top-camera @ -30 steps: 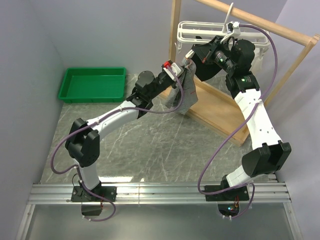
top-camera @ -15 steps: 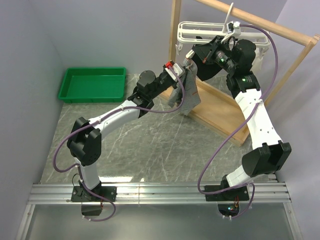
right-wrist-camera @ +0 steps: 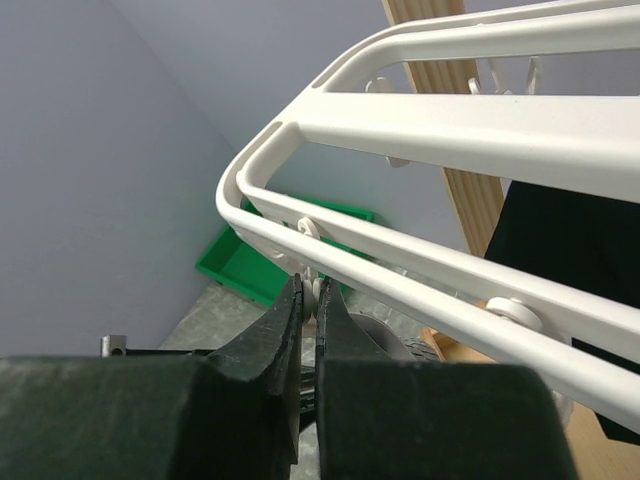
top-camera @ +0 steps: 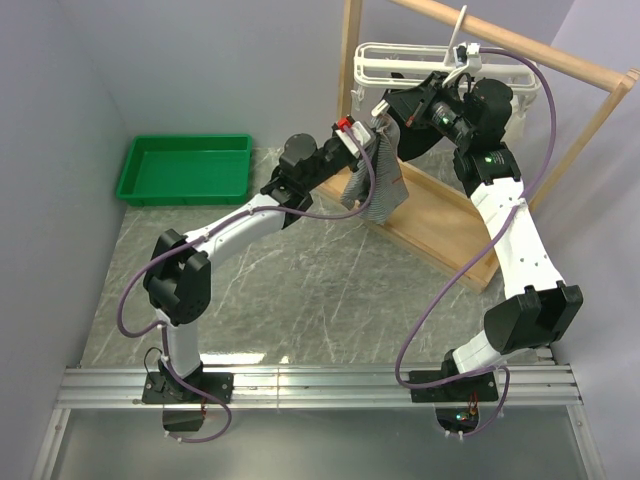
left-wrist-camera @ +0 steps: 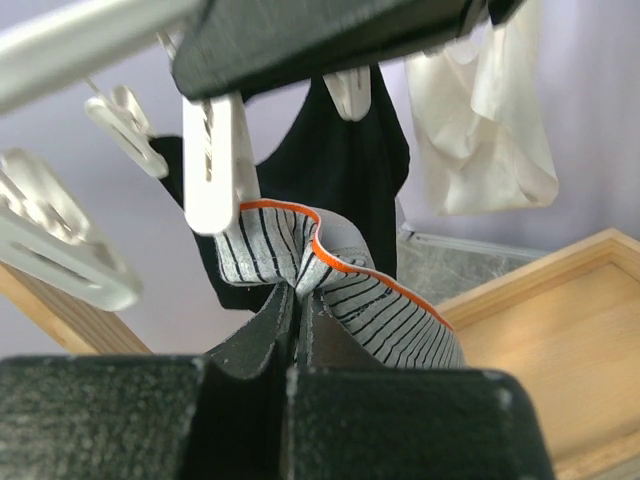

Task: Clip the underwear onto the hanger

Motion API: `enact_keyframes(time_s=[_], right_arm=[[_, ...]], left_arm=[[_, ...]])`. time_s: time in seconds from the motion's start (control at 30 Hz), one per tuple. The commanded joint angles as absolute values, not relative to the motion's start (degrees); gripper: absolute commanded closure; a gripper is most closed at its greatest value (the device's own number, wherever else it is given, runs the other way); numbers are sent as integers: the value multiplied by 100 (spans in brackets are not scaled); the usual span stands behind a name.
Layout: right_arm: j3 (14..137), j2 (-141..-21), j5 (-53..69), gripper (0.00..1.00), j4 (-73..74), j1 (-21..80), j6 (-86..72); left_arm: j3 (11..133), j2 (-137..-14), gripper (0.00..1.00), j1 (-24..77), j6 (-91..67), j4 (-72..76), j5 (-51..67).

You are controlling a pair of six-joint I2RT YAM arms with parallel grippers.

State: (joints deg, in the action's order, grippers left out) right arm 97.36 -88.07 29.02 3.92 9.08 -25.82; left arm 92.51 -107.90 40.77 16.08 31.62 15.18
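Observation:
The grey-and-white striped underwear (top-camera: 378, 188) with an orange waistband edge hangs from my left gripper (top-camera: 371, 129), which is shut on its waistband; in the left wrist view the cloth (left-wrist-camera: 330, 270) bunches just above my closed fingers (left-wrist-camera: 262, 335). The white hanger (top-camera: 400, 62) hangs by its hook from the wooden rack. A white clip (left-wrist-camera: 215, 160) of it dangles right against the waistband. My right gripper (top-camera: 385, 106) reaches under the hanger frame (right-wrist-camera: 420, 125) and is shut on a white clip (right-wrist-camera: 313, 288) between its fingers.
A black garment (left-wrist-camera: 340, 150) and a small white cloth (left-wrist-camera: 480, 130) hang from the hanger. The wooden rack (top-camera: 440, 225) has a base tray on the table and a top bar (top-camera: 520, 45). A green tray (top-camera: 185, 168) sits at the back left.
My left gripper has moved the underwear slightly to the right, closer to the hanger's clips and the right gripper. The right arm has hardly moved.

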Motion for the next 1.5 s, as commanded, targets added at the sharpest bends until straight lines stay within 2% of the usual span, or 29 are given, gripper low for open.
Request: enact_keyframes(time_s=[0.0, 0.87, 1.2, 1.47], right_arm=[[9721, -8710, 3331, 100, 809, 993, -2496], [9870, -8815, 3463, 100, 984, 984, -2408], [10019, -8868, 3419, 92, 1090, 984, -2373], [10063, -8859, 3305, 92, 1116, 993, -2321]], left_arm=[[9624, -10784, 100, 4069, 1740, 3419, 1652], [10143, -10951, 100, 4069, 1916, 3243, 1740], [10178, -10969, 100, 4061, 2057, 3463, 1573], [10108, -10969, 100, 4061, 2416, 3779, 1503]])
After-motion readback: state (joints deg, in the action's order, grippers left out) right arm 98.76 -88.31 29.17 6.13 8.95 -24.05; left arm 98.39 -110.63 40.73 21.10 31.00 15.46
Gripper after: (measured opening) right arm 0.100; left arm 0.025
